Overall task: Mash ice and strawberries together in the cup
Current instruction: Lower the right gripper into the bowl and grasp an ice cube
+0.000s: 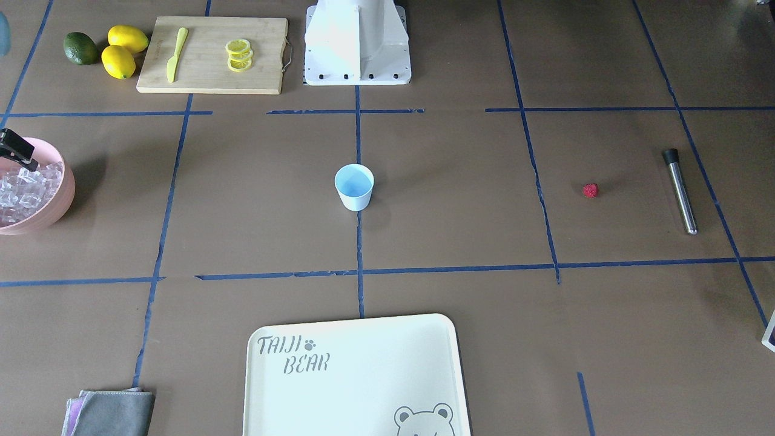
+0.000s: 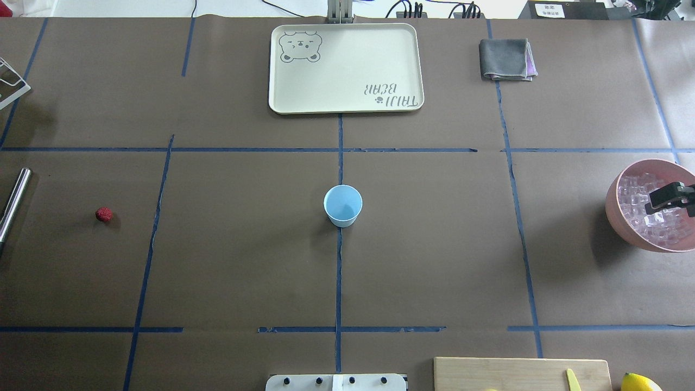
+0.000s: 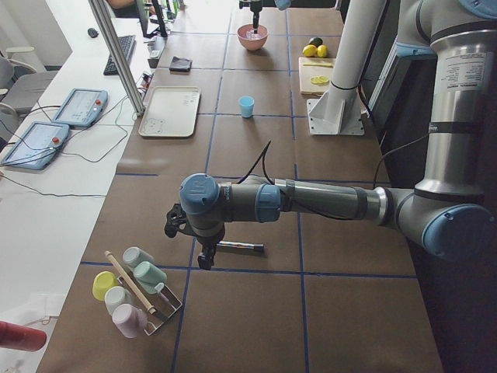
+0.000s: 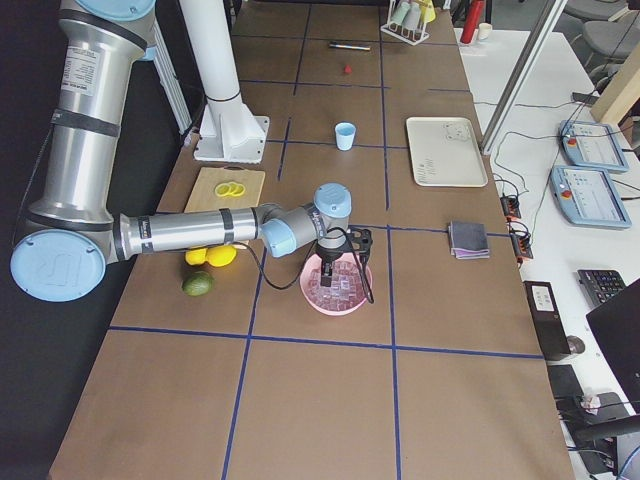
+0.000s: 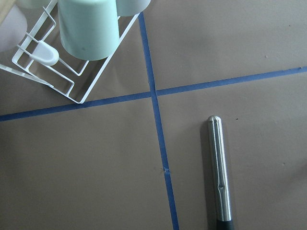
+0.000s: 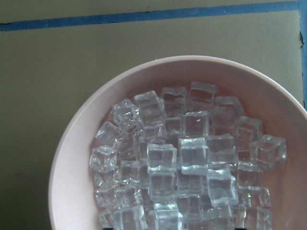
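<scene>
The light-blue cup (image 1: 354, 186) stands upright and empty at the table's centre (image 2: 342, 205). The small red strawberry (image 1: 590, 191) lies alone on the table on my left side (image 2: 103, 214). The ice (image 6: 187, 163) is heaped in a pink bowl (image 2: 616, 212) on my right side. My right gripper (image 2: 651, 205) hangs over the ice with its tip low in the bowl; it is open. My left gripper (image 3: 203, 260) hovers over a steel muddler (image 5: 219, 172); I cannot tell its state.
A cream tray (image 2: 347, 65) and a grey cloth (image 2: 506, 58) lie at the far edge. A cutting board (image 1: 206, 79) with lemon slices and a yellow knife, lemons (image 1: 124, 48) and an avocado sit near my base. A rack of cups (image 3: 136, 291) stands beyond the muddler.
</scene>
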### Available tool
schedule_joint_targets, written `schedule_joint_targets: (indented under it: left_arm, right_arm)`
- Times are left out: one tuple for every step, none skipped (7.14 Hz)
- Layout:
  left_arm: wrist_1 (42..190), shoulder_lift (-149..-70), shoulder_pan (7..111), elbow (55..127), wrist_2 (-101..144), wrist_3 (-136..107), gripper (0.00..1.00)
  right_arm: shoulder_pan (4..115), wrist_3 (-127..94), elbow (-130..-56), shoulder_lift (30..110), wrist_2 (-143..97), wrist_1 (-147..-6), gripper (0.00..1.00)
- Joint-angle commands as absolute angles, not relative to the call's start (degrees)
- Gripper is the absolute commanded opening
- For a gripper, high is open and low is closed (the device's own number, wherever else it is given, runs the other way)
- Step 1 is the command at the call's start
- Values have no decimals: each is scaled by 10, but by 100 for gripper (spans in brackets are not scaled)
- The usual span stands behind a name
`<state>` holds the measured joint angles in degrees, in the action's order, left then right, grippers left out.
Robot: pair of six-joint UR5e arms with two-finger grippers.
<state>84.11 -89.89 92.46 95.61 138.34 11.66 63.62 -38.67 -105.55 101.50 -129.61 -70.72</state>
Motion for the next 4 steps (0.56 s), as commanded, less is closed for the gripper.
schedule_joint_targets:
  left_arm:
    - [841,-899,925,955,1383,117,100]
    - [841,-900,925,955,1383,117,100]
    - [841,-900,925,955,1383,117,100]
    - [841,-900,925,955,1383,117,100]
  right_arm:
    - [627,-385,-1045,1008,-1297,-707,87]
    - [618,-386,-1042,1008,-1297,-707,86]
    - [614,-385,-1039,1008,-1297,-707,83]
    - [610,-385,-1032,1007,-1297,-707,77]
